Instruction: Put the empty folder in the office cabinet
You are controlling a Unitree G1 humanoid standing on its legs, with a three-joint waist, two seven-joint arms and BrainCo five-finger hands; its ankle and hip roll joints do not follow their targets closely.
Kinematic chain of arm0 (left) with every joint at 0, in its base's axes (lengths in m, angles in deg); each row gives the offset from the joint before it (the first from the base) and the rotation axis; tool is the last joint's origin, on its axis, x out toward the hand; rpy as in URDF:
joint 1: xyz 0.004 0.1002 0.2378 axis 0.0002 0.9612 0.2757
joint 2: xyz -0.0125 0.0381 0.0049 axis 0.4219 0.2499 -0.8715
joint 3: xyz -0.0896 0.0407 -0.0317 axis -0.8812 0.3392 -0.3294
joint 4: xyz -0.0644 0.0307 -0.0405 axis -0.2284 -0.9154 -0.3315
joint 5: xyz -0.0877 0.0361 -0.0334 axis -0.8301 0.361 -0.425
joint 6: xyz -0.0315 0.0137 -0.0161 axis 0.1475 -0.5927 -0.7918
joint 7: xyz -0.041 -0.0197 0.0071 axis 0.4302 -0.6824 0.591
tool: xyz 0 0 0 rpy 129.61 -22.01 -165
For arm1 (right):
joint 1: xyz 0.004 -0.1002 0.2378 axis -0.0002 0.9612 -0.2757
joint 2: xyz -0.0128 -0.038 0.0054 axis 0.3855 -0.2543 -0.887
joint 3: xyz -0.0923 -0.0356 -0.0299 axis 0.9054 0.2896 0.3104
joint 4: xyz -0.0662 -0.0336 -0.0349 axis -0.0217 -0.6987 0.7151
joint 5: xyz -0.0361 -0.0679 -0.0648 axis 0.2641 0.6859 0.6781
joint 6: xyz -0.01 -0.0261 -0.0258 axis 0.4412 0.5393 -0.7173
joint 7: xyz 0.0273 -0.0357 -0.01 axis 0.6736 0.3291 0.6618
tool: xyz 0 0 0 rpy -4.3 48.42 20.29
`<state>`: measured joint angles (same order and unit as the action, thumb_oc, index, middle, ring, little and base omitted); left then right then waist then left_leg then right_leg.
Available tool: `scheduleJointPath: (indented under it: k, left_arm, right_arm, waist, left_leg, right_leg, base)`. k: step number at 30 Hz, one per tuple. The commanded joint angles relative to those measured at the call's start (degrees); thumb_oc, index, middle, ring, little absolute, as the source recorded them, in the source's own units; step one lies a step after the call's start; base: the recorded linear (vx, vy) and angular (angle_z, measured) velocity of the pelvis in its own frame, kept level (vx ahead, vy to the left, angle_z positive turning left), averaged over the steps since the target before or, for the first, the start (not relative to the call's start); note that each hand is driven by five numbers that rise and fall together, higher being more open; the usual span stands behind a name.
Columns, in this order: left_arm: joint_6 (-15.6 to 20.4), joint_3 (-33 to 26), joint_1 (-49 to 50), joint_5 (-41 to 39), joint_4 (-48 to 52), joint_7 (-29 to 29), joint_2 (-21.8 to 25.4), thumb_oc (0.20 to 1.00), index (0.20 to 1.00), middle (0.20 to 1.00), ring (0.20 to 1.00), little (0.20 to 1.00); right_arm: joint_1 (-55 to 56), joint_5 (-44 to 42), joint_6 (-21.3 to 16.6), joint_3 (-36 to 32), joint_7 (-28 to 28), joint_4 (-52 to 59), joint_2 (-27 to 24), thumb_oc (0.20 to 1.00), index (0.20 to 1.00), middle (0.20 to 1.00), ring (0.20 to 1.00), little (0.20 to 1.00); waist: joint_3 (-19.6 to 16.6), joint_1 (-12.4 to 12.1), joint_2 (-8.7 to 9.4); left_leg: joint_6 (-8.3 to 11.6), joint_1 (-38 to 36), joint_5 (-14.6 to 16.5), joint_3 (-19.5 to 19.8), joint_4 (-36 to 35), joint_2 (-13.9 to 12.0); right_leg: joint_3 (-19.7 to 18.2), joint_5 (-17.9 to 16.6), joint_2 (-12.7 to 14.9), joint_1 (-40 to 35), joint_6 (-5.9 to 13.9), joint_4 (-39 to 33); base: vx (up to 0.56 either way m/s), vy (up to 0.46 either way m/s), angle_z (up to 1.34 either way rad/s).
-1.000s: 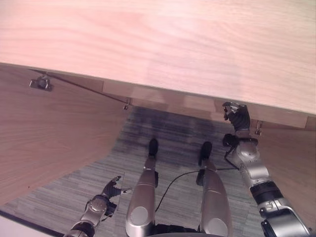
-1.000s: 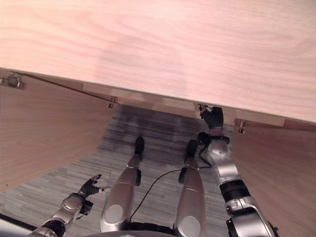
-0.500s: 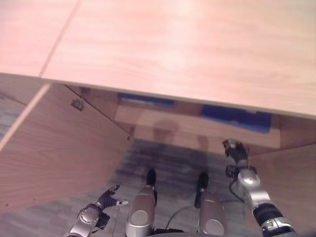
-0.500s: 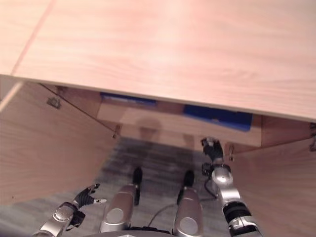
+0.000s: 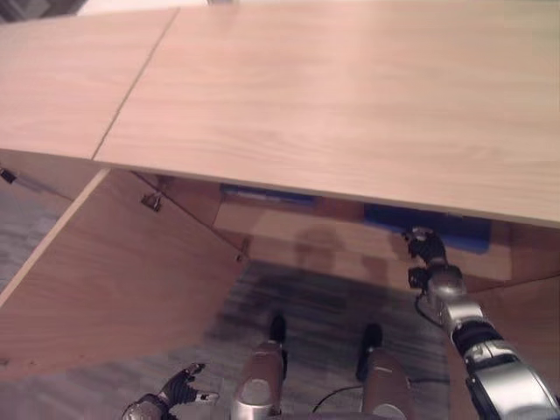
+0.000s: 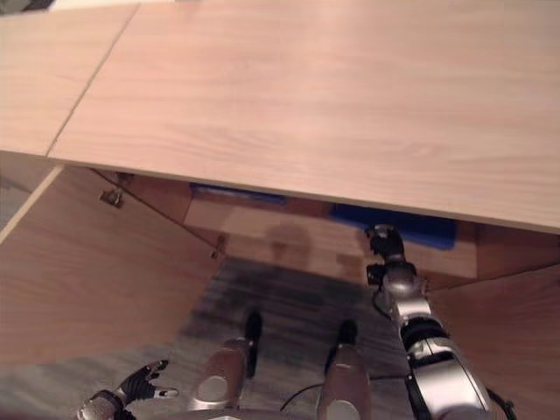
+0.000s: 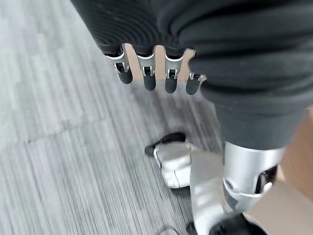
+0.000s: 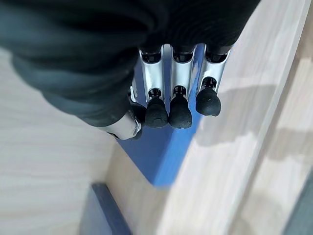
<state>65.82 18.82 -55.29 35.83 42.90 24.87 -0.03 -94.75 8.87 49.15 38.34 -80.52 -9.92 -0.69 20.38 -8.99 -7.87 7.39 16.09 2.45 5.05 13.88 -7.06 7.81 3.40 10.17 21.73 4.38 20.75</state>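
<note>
A blue folder (image 5: pixel 464 233) lies flat on the shelf (image 5: pixel 297 229) inside the open wooden cabinet, on its right side. My right hand (image 5: pixel 426 254) is raised just in front of that folder's front edge. Its fingers (image 8: pixel 168 73) are curled closed, with nothing between them and the thumb. The blue folder (image 8: pixel 156 156) shows just past the fingertips in the right wrist view. My left hand (image 5: pixel 175 389) hangs low over the grey carpet at the lower left, with its fingers (image 7: pixel 146 73) spread and holding nothing.
A second blue folder (image 5: pixel 267 194) lies further left on the same shelf, under the wide wooden cabinet top (image 5: pixel 332 96). The left cabinet door (image 5: pixel 114 280) swings open towards me, and the right door (image 5: pixel 525 297) stands open beside my right arm.
The whole picture has shifted, so the camera has moved. The shelf and the blue folders, hidden under the top one second ago, now show. Both hands look much the same.
</note>
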Motion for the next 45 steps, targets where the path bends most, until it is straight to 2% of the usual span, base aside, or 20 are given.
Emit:
scheduleJointPath:
  k: [1, 6, 18, 19, 20, 22, 36, 37, 38, 40, 42, 45]
  left_arm:
    - [1.27, 1.36, -0.33, -2.16, 1.52, 0.08, 2.68, 1.000, 1.000, 1.000, 1.000, 1.000]
    - [1.15, 1.96, -1.25, -3.32, 2.68, -0.32, 2.86, 1.000, 1.000, 1.000, 1.000, 1.000]
    - [1.32, 3.05, -0.82, -5.86, 9.28, 0.95, 7.92, 1.000, 1.000, 1.000, 1.000, 1.000]
    - [1.48, 3.32, -1.70, -3.33, 2.54, -0.29, 4.45, 1.000, 1.000, 1.000, 1.000, 1.000]
    - [1.81, 3.03, -1.83, -1.43, -1.42, -2.09, 3.22, 1.000, 1.000, 1.000, 1.000, 1.000]
    - [1.89, 3.28, -3.03, -0.21, -7.54, -3.80, 1.46, 1.000, 1.000, 1.000, 1.000, 1.000]
    - [2.32, 5.31, -4.51, -0.53, -8.61, -4.17, 1.21, 1.000, 1.000, 1.000, 1.000, 1.000]
    - [3.10, 4.75, -4.25, -0.99, -13.03, -3.71, 0.78, 1.000, 1.000, 1.000, 1.000, 1.000]
    - [3.12, 4.76, -4.27, -0.99, -13.06, -3.71, 0.76, 1.000, 1.000, 1.000, 1.000, 1.000]
    - [2.06, 5.90, -10.42, -0.80, -14.57, -3.11, -0.34, 1.000, 1.000, 1.000, 1.000, 1.000]
    - [2.56, 5.55, -11.26, -1.57, -14.45, -4.24, -2.08, 1.000, 1.000, 1.000, 1.000, 1.000]
    - [2.71, 5.77, -11.11, -1.90, -13.82, -4.65, -1.63, 1.000, 1.000, 1.000, 1.000, 1.000]
  right_arm:
    - [0.04, -2.54, -1.71, -1.25, -1.86, 0.21, -1.56, 0.200, 0.200, 0.200, 0.200, 0.200]
    - [-3.59, -3.93, -1.79, -1.58, -2.54, -3.56, -2.44, 0.200, 0.200, 0.200, 0.200, 0.200]
    - [-9.98, -6.91, -1.29, -2.56, -3.03, -12.06, -5.08, 0.200, 0.200, 0.200, 0.200, 0.200]
    - [-9.78, -6.92, -1.50, -3.10, -4.10, -11.65, -3.90, 0.200, 0.200, 0.200, 0.200, 0.200]
    - [-9.89, -7.29, -1.46, -3.70, -4.15, -12.55, -3.93, 0.200, 0.200, 0.200, 0.200, 0.200]
    - [-11.17, -8.92, -1.45, -4.35, -3.91, -15.24, -6.76, 0.200, 0.200, 0.200, 0.200, 0.200]
    - [-15.24, -9.61, -0.66, -4.32, -4.10, -20.15, -12.45, 0.200, 0.200, 0.200, 0.200, 0.200]
    - [-15.52, -9.77, -0.78, -4.19, -3.48, -20.41, -14.07, 0.200, 0.200, 0.200, 0.200, 0.200]
    - [-15.53, -9.78, -0.79, -4.18, -3.47, -20.42, -14.08, 0.200, 0.200, 0.200, 0.200, 0.200]
    - [-15.73, -9.04, -1.28, -3.11, -3.81, -19.77, -13.19, 0.200, 0.200, 0.200, 0.200, 0.200]
    - [-16.03, -8.79, -1.54, -3.42, -4.44, -19.42, -12.37, 0.200, 0.200, 0.200, 0.200, 0.200]
    - [-18.20, -8.82, -1.11, -3.07, -4.40, -20.74, -14.11, 0.200, 0.200, 0.200, 0.200, 0.200]
  waist:
    - [-1.19, -0.40, 0.98]
    - [0.41, -1.04, 0.36]
    - [4.07, -2.55, -2.09]
    - [4.52, -2.49, -1.61]
    - [4.70, -2.63, -1.57]
    - [5.72, -3.31, -2.04]
    - [7.73, -4.38, -4.47]
    - [7.66, -4.38, -4.63]
    - [7.66, -4.38, -4.64]
    - [7.65, -3.34, -3.85]
    - [7.31, -2.92, -3.43]
    - [7.41, -3.00, -3.52]
  left_leg:
    - [0.26, 0.84, -2.43, 4.92, -3.81, -0.92]
    - [0.13, 2.84, -2.14, 5.32, -2.61, 0.10]
    - [-0.39, 6.55, -2.02, 6.03, -0.58, 2.30]
    - [-0.50, 6.93, -1.97, 6.26, -0.29, 2.42]
    - [-0.48, 7.11, -1.88, 6.37, -0.14, 2.56]
    - [-0.43, 8.24, -1.98, 6.77, 0.39, 2.98]
    - [-0.21, 11.82, -2.90, 7.11, 0.63, 3.48]
    - [-0.13, 12.22, -3.18, 7.08, 0.43, 3.47]
    - [-0.13, 12.24, -3.18, 7.08, 0.44, 3.48]
    - [-0.01, 12.85, -3.34, 6.94, 0.30, 3.20]
    - [-0.02, 13.66, -3.53, 6.89, -0.09, 3.13]
    - [0.08, 14.55, -3.76, 6.91, -0.12, 3.16]
  right_leg:
    - [0.48, 6.70, 3.15, -4.60, 4.57, 5.21]
    - [0.54, 7.16, 3.85, -3.39, 4.50, 6.24]
    - [0.80, 7.39, 4.67, -0.53, 4.53, 8.04]
    - [0.79, 7.43, 4.59, -0.29, 4.51, 8.25]
    - [0.80, 7.51, 4.72, -0.20, 4.49, 8.33]
    - [0.92, 7.83, 4.99, 0.40, 4.39, 8.95]
    - [1.51, 8.35, 5.94, 4.17, 4.47, 10.75]
    - [1.42, 8.44, 5.97, 4.94, 4.41, 11.04]
    - [1.41, 8.44, 5.97, 4.97, 4.41, 11.05]
    - [1.11, 8.53, 5.72, 6.19, 4.25, 11.36]
    - [0.95, 8.63, 5.55, 7.45, 4.07, 11.80]
    - [0.99, 8.73, 5.73, 8.31, 4.04, 12.21]
  base:
    - [-0.01, 0.008, 0.13]
    - [-0.02, 0.000, 0.07]
    - [-0.02, 0.001, 0.07]
    - [-0.01, -0.023, 0.03]
    - [-0.01, -0.037, 0.01]
    - [-0.02, -0.045, 0.09]
    - [-0.01, -0.010, 0.05]
    - [0.00, 0.003, 0.04]
    - [0.02, 0.038, 0.02]
    - [0.00, 0.000, 0.00]
    - [0.01, -0.010, -0.02]
    - [0.00, -0.025, -0.05]
